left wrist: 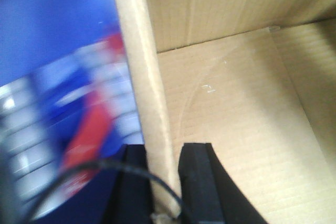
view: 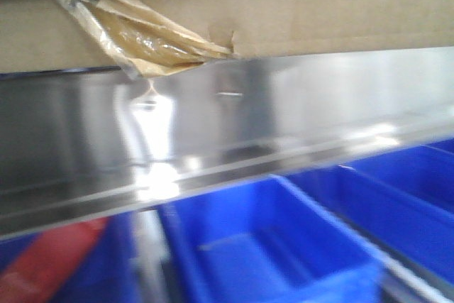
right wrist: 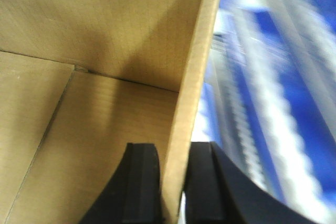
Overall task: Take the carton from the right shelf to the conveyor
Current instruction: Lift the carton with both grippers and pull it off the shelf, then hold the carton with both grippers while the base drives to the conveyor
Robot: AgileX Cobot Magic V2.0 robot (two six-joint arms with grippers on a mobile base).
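Wrist-mounted views show left fingers [left wrist: 197, 182] & right fingers [right wrist: 139, 182] each clamped narrow on a side wall of the carton [view: 298, 19], at 12 o'clock above the shelf [view: 284, 118] rail, so prob. step = lift-out; next needs level, synced raise clear of rail, then over to conveyor.

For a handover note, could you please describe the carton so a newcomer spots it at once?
Find the shiny steel shelf rail across the front view; the carton is directly above it. Unlike the blue bins below, it is brown cardboard with wrinkled yellowish tape at its lower edge.
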